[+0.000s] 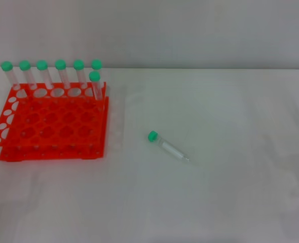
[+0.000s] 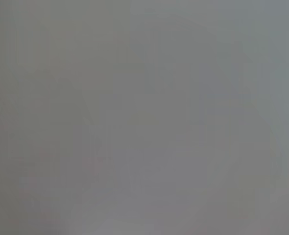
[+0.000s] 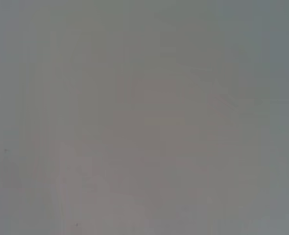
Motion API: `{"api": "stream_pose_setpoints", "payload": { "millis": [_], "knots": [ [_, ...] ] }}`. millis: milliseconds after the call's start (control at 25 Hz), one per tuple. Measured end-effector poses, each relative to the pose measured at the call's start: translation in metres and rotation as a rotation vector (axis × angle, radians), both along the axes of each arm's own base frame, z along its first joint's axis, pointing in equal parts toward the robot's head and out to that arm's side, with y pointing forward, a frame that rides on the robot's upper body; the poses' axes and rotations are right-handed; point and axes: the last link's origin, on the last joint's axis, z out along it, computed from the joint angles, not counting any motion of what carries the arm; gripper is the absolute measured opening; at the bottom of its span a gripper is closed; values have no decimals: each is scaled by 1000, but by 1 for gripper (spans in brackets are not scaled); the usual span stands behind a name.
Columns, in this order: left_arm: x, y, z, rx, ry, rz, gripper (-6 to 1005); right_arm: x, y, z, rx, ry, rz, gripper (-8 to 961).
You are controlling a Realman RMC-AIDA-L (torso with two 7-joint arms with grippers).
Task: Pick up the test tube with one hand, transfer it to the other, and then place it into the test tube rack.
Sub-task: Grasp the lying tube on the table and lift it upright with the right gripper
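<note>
A clear test tube (image 1: 167,146) with a green cap lies on its side on the white table (image 1: 230,192), near the middle, cap toward the back left and tip toward the front right. The orange-red test tube rack (image 1: 53,124) stands at the left. Several green-capped tubes (image 1: 61,76) stand upright along its back row, and one more stands at its back right corner (image 1: 95,85). Neither gripper shows in the head view. Both wrist views show only a plain grey surface.
A pale wall (image 1: 149,30) rises behind the table's back edge. The table surface runs bare from the lying tube to the right and front edges of the view.
</note>
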Motion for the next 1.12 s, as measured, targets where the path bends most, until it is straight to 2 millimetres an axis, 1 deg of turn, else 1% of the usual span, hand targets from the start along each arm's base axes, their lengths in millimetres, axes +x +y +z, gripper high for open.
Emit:
{"api": "stream_pose_setpoints", "payload": {
  "millis": [320, 520, 720, 760, 800, 880, 1040, 1120],
  "knots": [
    [1, 1, 0, -3, -5, -8, 880, -1, 1, 0, -1, 0, 6, 874],
    [1, 4, -1, -10, -42, -13, 880, -2, 2, 0, -1, 0, 8, 875],
    [2, 6, -1, -12, -59, -19, 880, -6, 6, -1, -31, 34, 37, 875],
    [2, 7, -1, -13, -62, -19, 880, -14, 13, -1, -104, 61, 102, 875],
    [2, 7, -1, -15, -63, -19, 880, -16, 15, -1, -121, 66, 115, 875],
    [1, 8, -1, -18, -64, -17, 880, -24, 26, 1, -219, 88, 174, 874],
    [2, 9, -1, -19, -65, -20, 879, -44, 51, 11, -450, 128, 244, 871],
    [2, 10, -2, -20, -66, -22, 879, -59, 63, 16, -578, 124, 262, 869]
  ]
}}
